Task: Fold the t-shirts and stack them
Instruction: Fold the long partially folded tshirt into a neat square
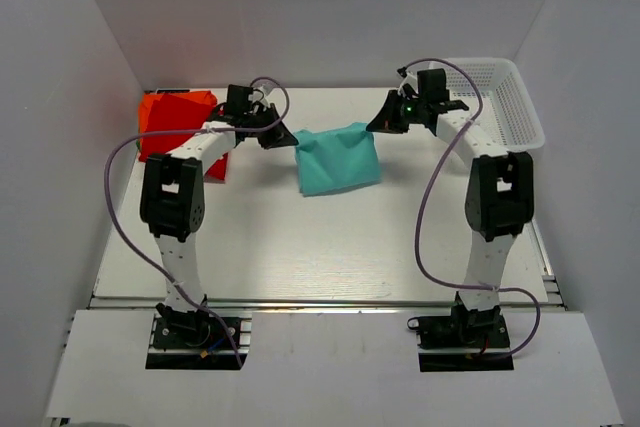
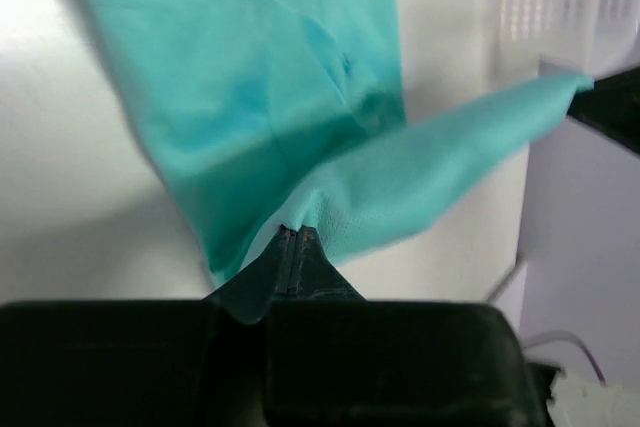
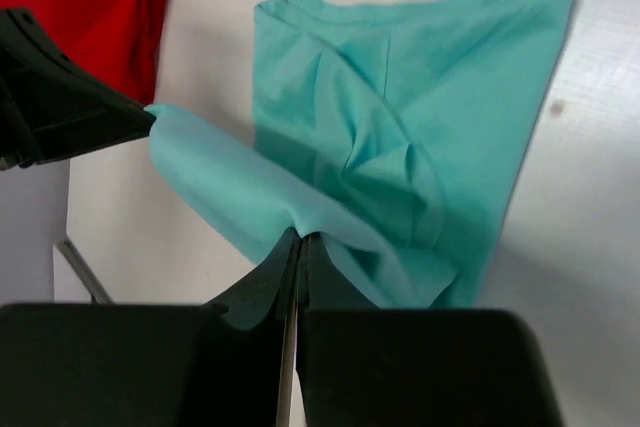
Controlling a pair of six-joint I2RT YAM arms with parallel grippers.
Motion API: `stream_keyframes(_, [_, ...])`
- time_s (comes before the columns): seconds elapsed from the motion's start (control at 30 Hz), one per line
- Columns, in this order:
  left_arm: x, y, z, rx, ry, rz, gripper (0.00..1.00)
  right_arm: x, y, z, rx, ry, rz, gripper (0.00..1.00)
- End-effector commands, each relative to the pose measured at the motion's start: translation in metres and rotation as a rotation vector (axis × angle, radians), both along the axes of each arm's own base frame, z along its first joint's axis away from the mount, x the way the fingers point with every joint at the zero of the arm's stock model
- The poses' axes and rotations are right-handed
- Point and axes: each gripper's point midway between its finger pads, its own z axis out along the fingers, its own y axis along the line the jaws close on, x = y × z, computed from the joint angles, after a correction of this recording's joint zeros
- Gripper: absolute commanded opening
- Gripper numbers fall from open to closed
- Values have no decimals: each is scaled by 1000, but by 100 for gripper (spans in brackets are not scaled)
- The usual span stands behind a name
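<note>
Teal t-shirt (image 1: 338, 159) sits in the middle of the counter (image 1: 330, 247). Its far edge is lifted and pulled into a taut band, one gripper at each end. The rest of the cloth lies on the counter beneath, with folds and creases showing in both wrist views.

Left gripper (image 1: 283, 137): clenched on the left end of the lifted edge, with cloth pinched between the fingertips.

Right gripper (image 1: 383, 123): clenched on the right end likewise. The jaws are pressed flat together and teal fabric comes out from between them.

Red t-shirt (image 1: 178, 125) lies at the far left of the counter, well apart from the teal one. An orange edge (image 1: 149, 112) shows along its left side.

White mesh basket (image 1: 505, 97) stands at the far right corner of the counter, just beyond the right gripper.
</note>
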Motion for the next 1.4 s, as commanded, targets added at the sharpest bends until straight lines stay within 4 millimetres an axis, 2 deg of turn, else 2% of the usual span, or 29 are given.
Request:
stream_keyframes(0.0, [53,33,-1,13,-10,110,0,59,-10,14,28,-70,-55,0])
stream_keyframes(0.03, [69,29,15,-30,-53,83,0,70,-9,14,34,-78,-51,0])
stream_keyframes(0.07, [86,30,-5,-45,-47,88,0,93,-8,-9,31,-65,-35,0])
stream_keyframes(0.1, [96,33,-10,-51,-41,104,0,104,5,16,77,-147,21,0])
stream_keyframes(0.13, [114,28,9,-75,-101,88,0,113,8,15,88,-167,29,0])
stream_keyframes(0.17, [122,27,5,-74,-99,88,0,133,14,-8,111,-155,21,0])
stream_keyframes(0.2, [134,27,-20,-66,-72,104,3,142,15,4,138,-181,20,0])
stream_keyframes(0.23, [156,33,-1,-61,-134,132,8,145,18,-2,162,-160,13,0])
stream_keyframes(0.27, [161,33,-4,-61,-133,132,36,158,11,-15,181,-191,-5,20])
stream_keyframes(0.3, [173,36,10,-76,-178,131,81,157,12,-20,205,-172,-5,60])
stream_keyframes(0.33, [176,36,4,-74,-161,145,100,155,15,-17,228,-185,9,90])
stream_keyframes(0.43, [179,41,16,-84,-227,141,100,164,13,-3,197,-264,-13,91])
stream_keyframes(0.47, [177,41,47,-95,-289,139,100,165,10,4,184,-277,-22,91])
stream_keyframes(0.5, [177,47,48,-64,-309,163,100,158,8,30,164,-327,-10,91])
stream_keyframes(0.57, [170,45,62,-25,-354,141,100,147,5,21,125,-305,-30,91])
stream_keyframes(0.6, [162,40,68,-1,-352,131,100,133,5,45,98,-363,-32,91])
stream_keyframes(0.63, [160,42,68,22,-366,114,100,123,5,25,65,-330,-42,91])
stream_keyframes(0.73, [143,19,58,6,-349,48,100,101,10,21,46,-302,-26,91])
stream_keyframes(0.83, [132,-13,43,-3,-326,-33,100,95,26,-5,58,-219,21,91])
stream_keyframes(0.87, [131,-22,25,7,-302,-55,100,92,32,-10,62,-197,36,91])
stream_keyframes(0.9, [129,-41,28,-1,-318,-85,100,97,41,2,73,-225,53,91])
stream_keyframes(0.93, [126,-51,22,-1,-307,-100,100,99,44,-23,72,-172,45,91])
stream_keyframes(0.97, [129,-59,26,-8,-327,-112,100,101,47,-27,69,-160,31,91])
stream_keyframes(1.0, [125,-72,4,-2,-289,-133,100,103,51,-29,80,-148,24,91])
stream_keyframes(1.17, [121,-81,-35,18,-232,-133,100,109,50,-64,129,-76,-45,91])
stream_keyframes(1.23, [109,-77,-54,30,-186,-135,100,95,55,-85,146,-10,-29,91])
stream_keyframes(1.27, [100,-81,-59,32,-173,-147,100,93,57,-81,165,-18,-19,91])
stream_keyframes(1.3, [95,-79,-62,33,-170,-147,100,69,59,-107,169,60,8,91])
stream_keyframes(1.37, [65,-76,-87,45,-98,-166,100,52,59,-96,179,55,22,91])
